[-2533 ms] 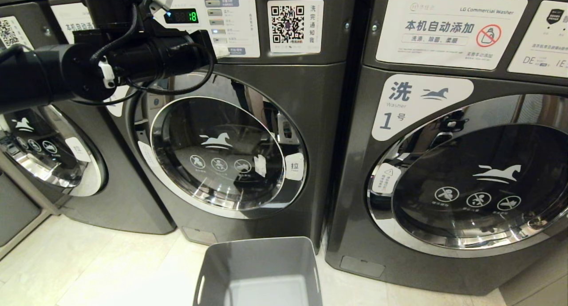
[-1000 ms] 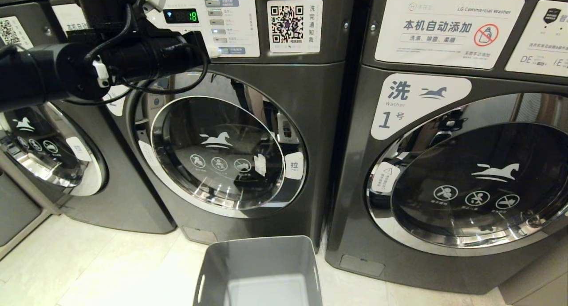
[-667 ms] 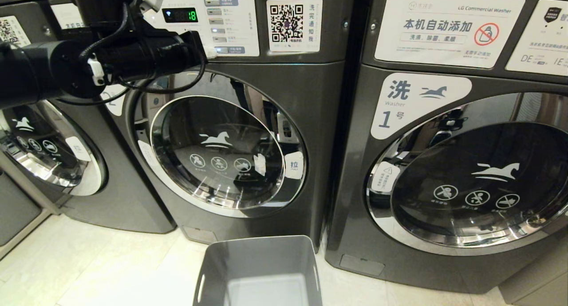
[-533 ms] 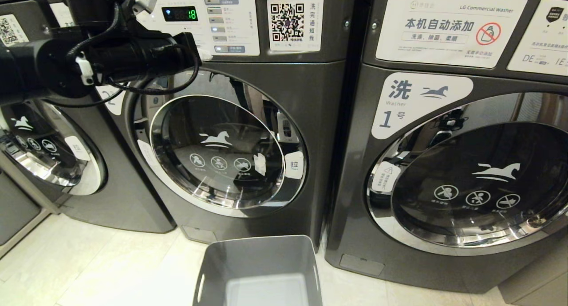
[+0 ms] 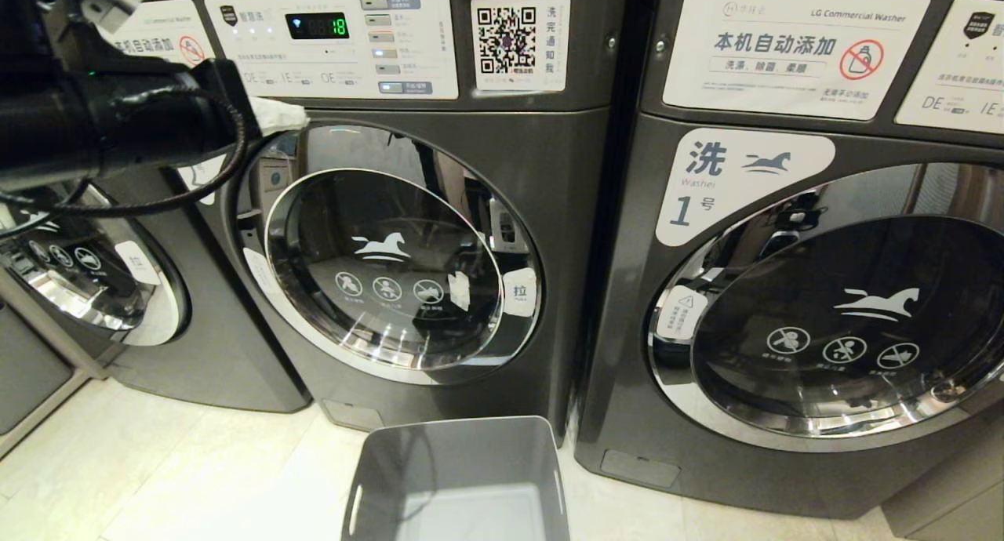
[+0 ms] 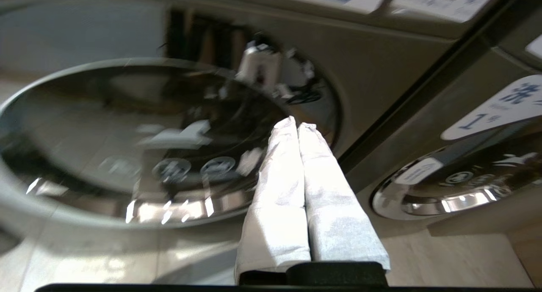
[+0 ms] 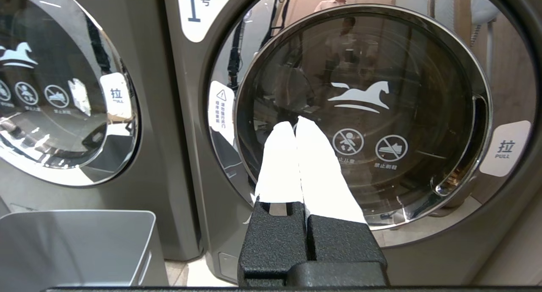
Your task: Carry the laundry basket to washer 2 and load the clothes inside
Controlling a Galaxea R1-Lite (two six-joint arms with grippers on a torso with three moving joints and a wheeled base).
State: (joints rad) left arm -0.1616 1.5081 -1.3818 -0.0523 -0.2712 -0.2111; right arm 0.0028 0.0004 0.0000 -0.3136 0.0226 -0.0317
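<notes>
Laundry basket (image 5: 459, 478) at 6 o'clock: rigid, light plastic (looks empty); best gripped by its slot handles. Left end effector (image 5: 286, 116) pressed together, empty.

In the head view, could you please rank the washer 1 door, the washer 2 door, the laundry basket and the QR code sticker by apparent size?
1. washer 1 door, though cropped and nearer the camera
2. washer 2 door
3. laundry basket, only partly in frame, so unsure
4. QR code sticker
</notes>
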